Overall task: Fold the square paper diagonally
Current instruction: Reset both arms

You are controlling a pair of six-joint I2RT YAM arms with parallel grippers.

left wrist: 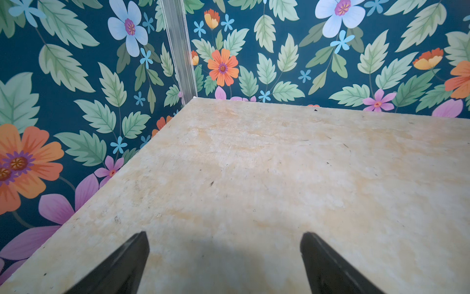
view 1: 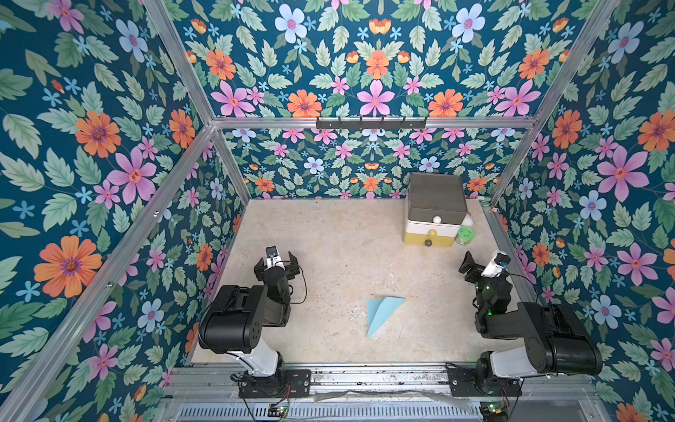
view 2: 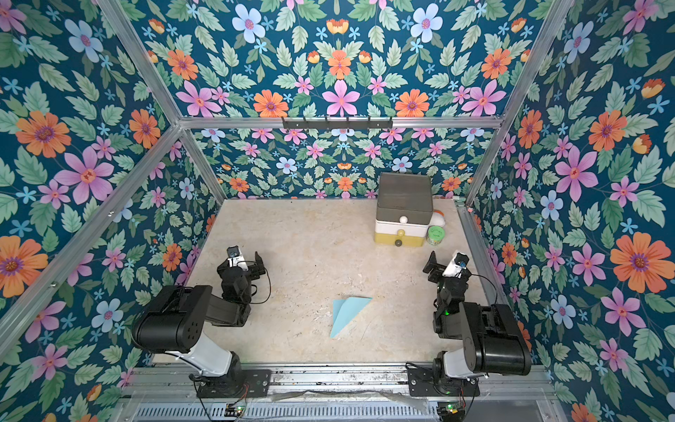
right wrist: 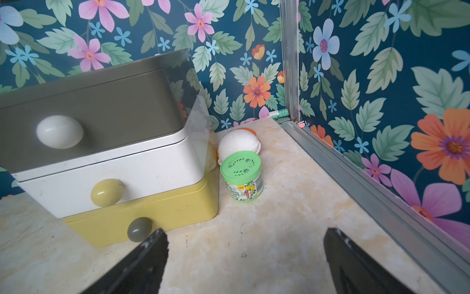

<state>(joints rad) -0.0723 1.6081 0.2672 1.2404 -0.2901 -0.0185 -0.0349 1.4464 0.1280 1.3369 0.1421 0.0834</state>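
Floral-papered walls [view 1: 376, 73] enclose a beige marbled tabletop [view 1: 328, 237]. On it the light-blue square paper [view 1: 381, 312] lies folded between both arms. Left gripper [left wrist: 224, 234] and right gripper [right wrist: 246, 230] gape wide, empty.

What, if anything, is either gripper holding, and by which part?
Nothing. The left gripper and right gripper are open and empty; the square paper lies on the table, apart from both.

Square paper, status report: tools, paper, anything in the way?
Left tool open, empty. Right tool open, empty. Square paper folded to a rough triangle, lying on table, clear of both tools. Nothing in the way.
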